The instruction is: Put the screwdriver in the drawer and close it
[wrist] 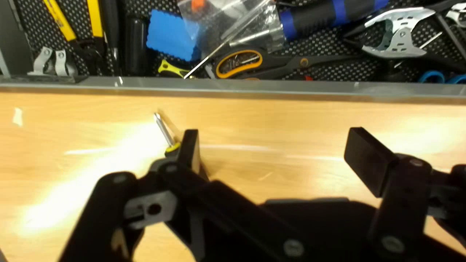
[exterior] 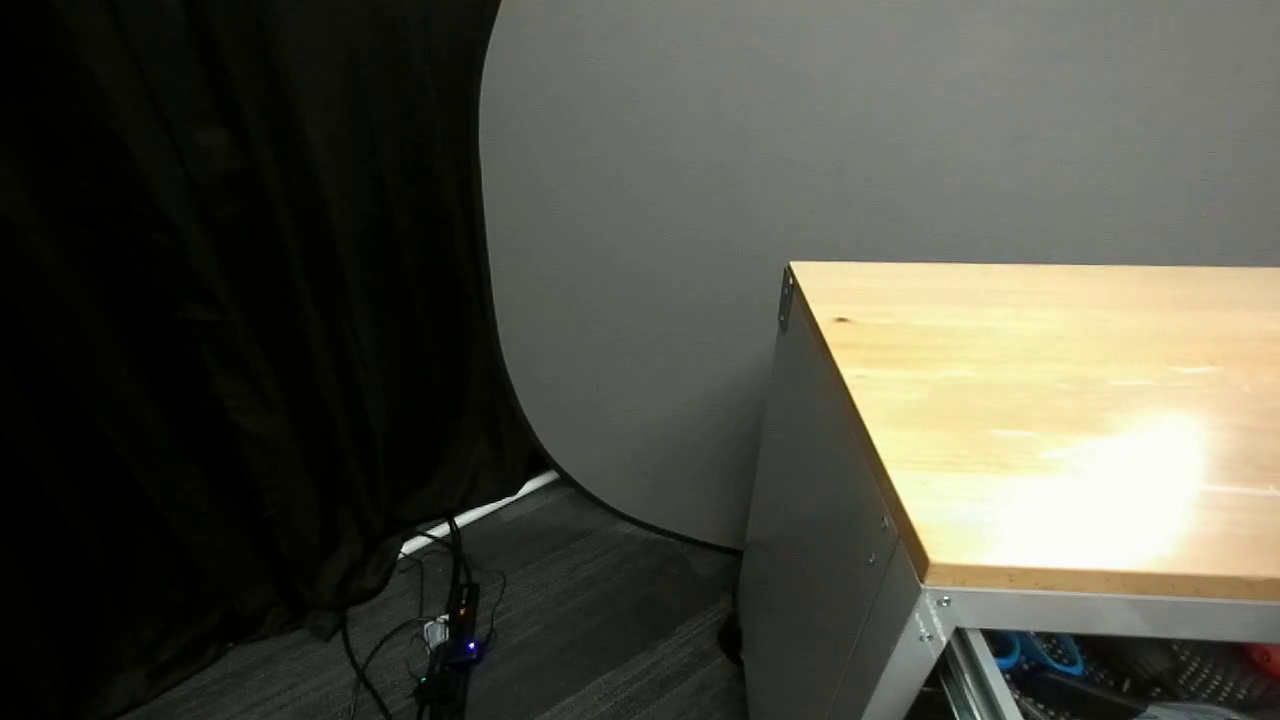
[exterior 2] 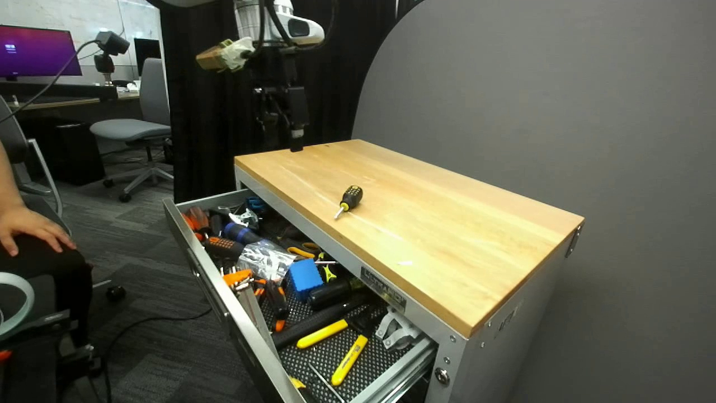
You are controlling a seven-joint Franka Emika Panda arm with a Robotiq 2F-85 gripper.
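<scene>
The screwdriver [exterior 2: 351, 198], with a black and yellow handle and short metal shaft, lies on the cabinet's light wood top, its tip toward the drawer. In the wrist view its shaft [wrist: 164, 130] shows, and the left finger hides most of the handle. The drawer [exterior 2: 224, 292] stands open with tools inside; its side rail also shows in an exterior view [exterior: 980, 676]. My gripper [exterior 2: 283, 137] is above the wood top, its left finger over the screwdriver. In the wrist view the gripper [wrist: 275, 149] has its fingers wide apart with nothing between them.
The drawer holds yellow-handled pliers [exterior 2: 349, 359], a blue block [exterior 2: 305, 276], a plastic bag [exterior 2: 265, 259] and scissors [wrist: 238, 64]. A person's hand [exterior 2: 33, 229] rests on a knee beside the drawer. A grey backdrop [exterior 2: 537, 101] stands behind the cabinet.
</scene>
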